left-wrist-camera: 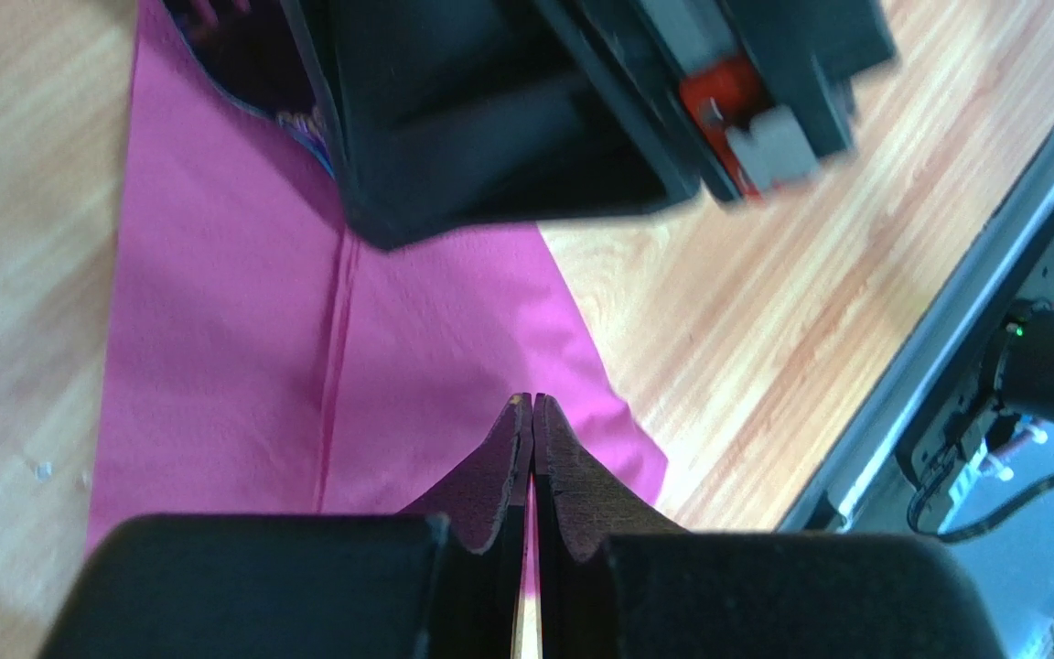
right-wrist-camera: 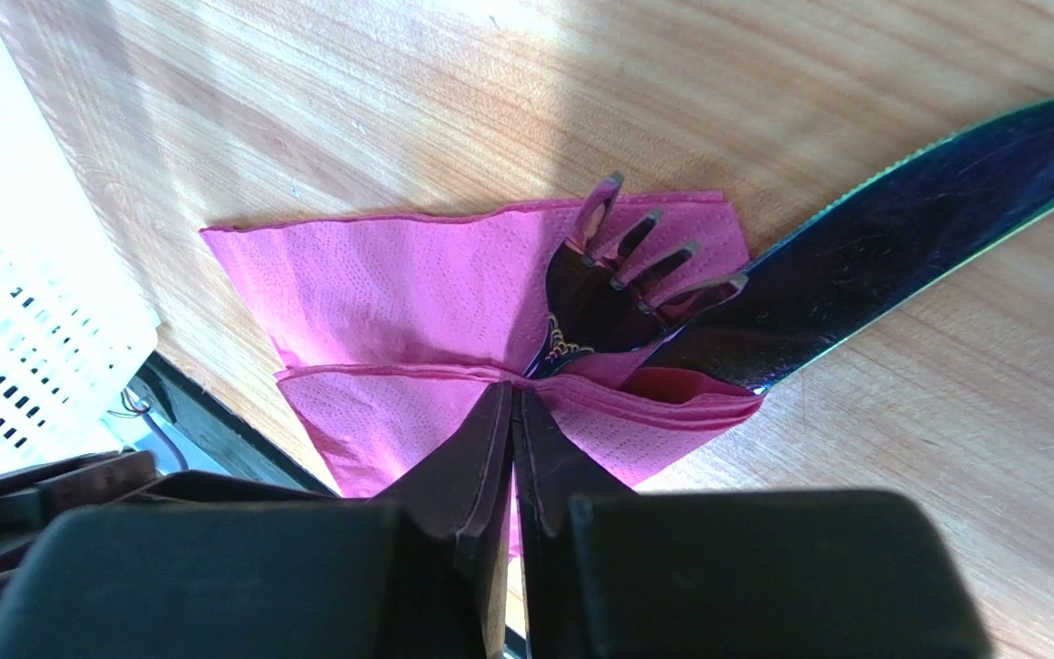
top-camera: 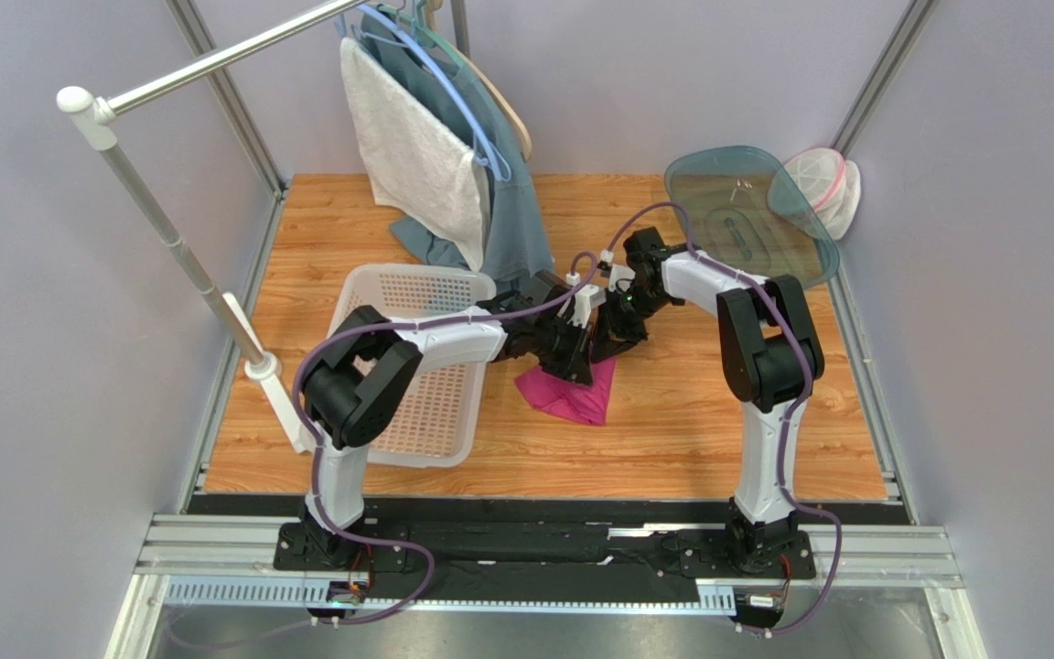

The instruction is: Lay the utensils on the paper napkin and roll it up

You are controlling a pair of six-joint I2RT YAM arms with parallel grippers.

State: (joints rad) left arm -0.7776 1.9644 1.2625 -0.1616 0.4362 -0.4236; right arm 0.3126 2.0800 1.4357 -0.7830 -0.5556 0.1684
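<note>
Wood table (top-camera: pixel 711 412): right gripper (right-wrist-camera: pixel 512 398) pinches paper napkin (right-wrist-camera: pixel 395 288) by fork (right-wrist-camera: pixel 601 295); left gripper (left-wrist-camera: pixel 533 405) fingers pressed together

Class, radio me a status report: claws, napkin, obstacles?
Left claw shut over napkin; right claw shut, pinching its fold. Fork, knife partly wrapped. Basket beside, not blocking.

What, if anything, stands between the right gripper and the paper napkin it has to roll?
Nothing visible does. The right gripper is already shut on a gathered fold of the paper napkin. The fork and a dark knife blade lie beyond the fingertips, not in between.
</note>
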